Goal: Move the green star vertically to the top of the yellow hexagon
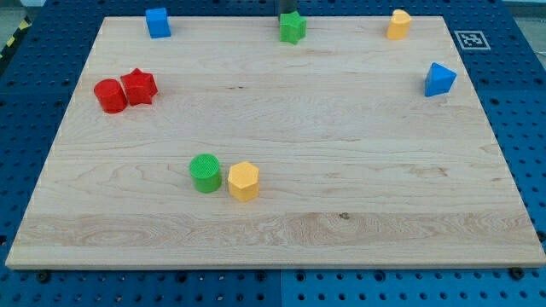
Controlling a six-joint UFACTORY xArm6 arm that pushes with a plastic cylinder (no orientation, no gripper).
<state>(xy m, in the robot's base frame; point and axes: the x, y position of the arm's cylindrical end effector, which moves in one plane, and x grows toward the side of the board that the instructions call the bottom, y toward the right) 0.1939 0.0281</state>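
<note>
The green star (292,27) sits at the top edge of the wooden board, near the middle. The dark rod comes down from the view's top just behind it; my tip (287,14) is right at the star's upper side and seems to touch it. The yellow hexagon (243,181) lies well below, in the lower middle of the board, a little left of the star's column.
A green cylinder (205,173) stands just left of the hexagon. A red cylinder (110,95) and a red star (138,86) sit together at the left. A blue cube (157,22) is top left, a yellow block (397,25) top right, a blue wedge-like block (439,79) at the right edge.
</note>
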